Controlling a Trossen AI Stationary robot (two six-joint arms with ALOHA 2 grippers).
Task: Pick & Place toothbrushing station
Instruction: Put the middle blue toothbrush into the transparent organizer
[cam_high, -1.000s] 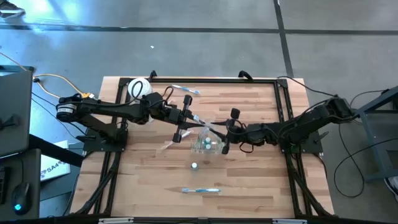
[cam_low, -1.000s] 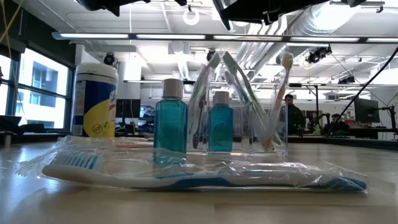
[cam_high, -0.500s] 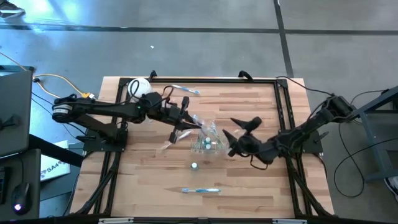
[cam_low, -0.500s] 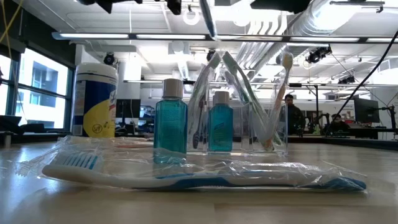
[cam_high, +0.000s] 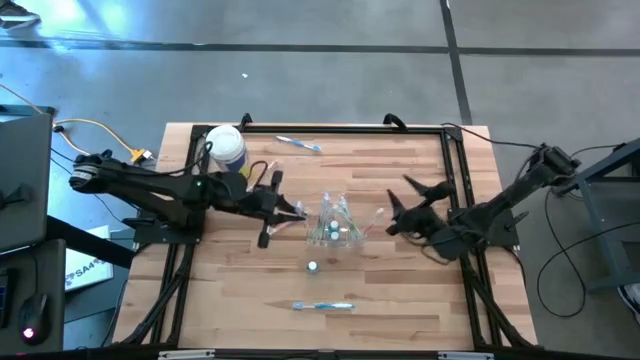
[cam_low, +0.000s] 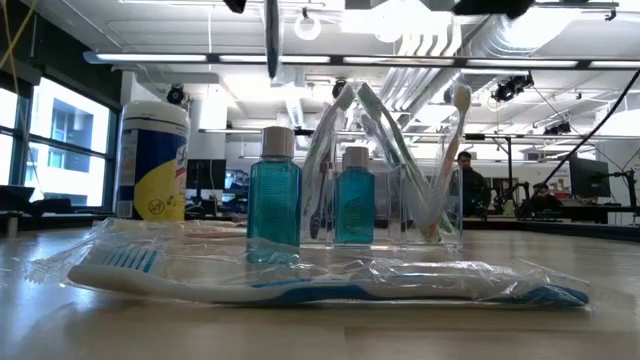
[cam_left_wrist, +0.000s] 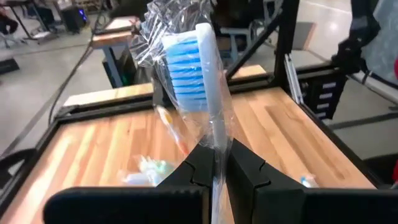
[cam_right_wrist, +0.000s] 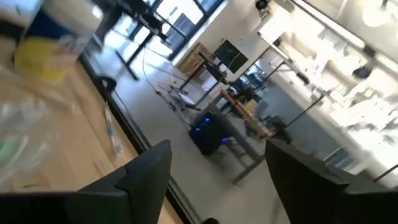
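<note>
Both arms have pulled back from the clear cup (cam_high: 335, 228) since a second ago: seen from above, the left claw (cam_high: 290, 211) now sits just left of the cup, clamped on a wrapped toothbrush (cam_high: 297, 213), while the right claw (cam_high: 400, 208) hangs on the cup's other side with its fingers spread and nothing between them. A small bottle (cam_high: 313, 266) and another wrapped toothbrush (cam_high: 322, 306) lie on the counter (cam_high: 400, 290) nearer the front edge, a white-lidded canister (cam_high: 226, 146) behind the left arm. At counter height, the cup (cam_low: 385, 195) holds toothbrushes beside two blue bottles (cam_low: 274, 196), a packaged brush (cam_low: 330, 280) lying in front. The left wrist camera shows the fingers (cam_left_wrist: 245, 168) pinching a blue-bristled brush (cam_left_wrist: 199, 74) in crinkled wrap. The right wrist camera shows fingers (cam_right_wrist: 146, 168) wide apart, empty.
</note>
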